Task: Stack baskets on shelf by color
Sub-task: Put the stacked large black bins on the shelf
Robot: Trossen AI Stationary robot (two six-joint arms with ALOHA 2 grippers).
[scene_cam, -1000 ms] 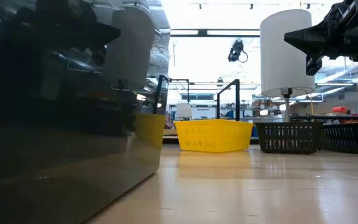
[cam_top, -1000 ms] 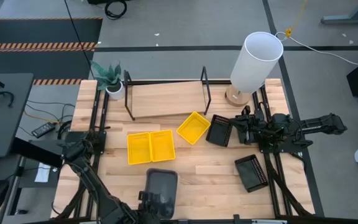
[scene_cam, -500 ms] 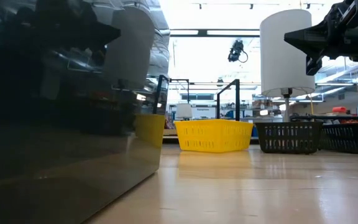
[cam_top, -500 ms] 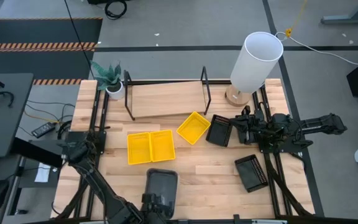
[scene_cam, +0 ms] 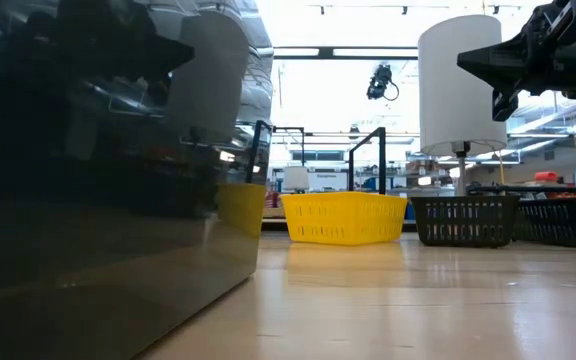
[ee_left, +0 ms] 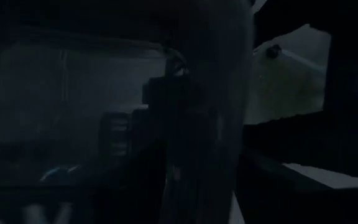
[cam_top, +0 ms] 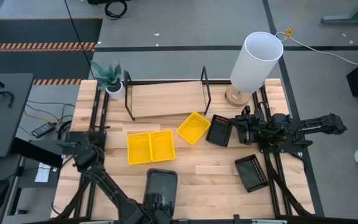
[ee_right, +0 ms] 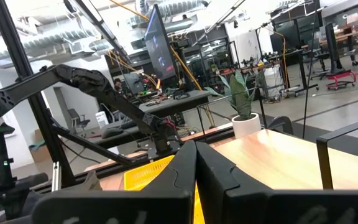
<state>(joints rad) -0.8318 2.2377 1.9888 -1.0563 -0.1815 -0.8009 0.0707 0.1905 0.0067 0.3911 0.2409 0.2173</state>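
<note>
Left claw (cam_top: pixel 159 202) is down at the near table edge, right on the dark grey basket (cam_top: pixel 161 184). Can't tell if it's open, closed or gripping: wrist cam is basically black and the low cam is blocked by a big dark mass up close.

Right claw (cam_top: pixel 240 126) hovers raised, just beside/over the black basket (cam_top: pixel 219 130) by the lamp (cam_top: pixel 253 62). Fingers (ee_right: pixel 194 168) look closed together in its wrist view, nothing between them.

Layout:
- shelf (cam_top: pixel 166 99) at far side of table (cam_top: pixel 210 171), board has no baskets on it yet
- 2 yellow baskets (cam_top: pixel 150 147) side by side mid-table, touching
- 3rd yellow basket (cam_top: pixel 193 127) tilted, close to the shelf's front edge
- 2nd black basket (cam_top: pixel 252 172) on the right, nearer the front

Risks imo:
- grey basket sits at the near edge; bad pinch on the rim could let it tip or slide off the table
- poor view of the left grasp, so a miss could go unnoticed
- carry to shelf crosses over the yellow pair; too low and it knocks them out of line
- shelf's upright end loops (cam_top: pixel 205 83) and the plant (cam_top: pixel 109 78) crowd the drop zone, basket corner may catch on wire
- right arm is parked near the tilted yellow basket; both arms heading for the shelf could clash
</note>
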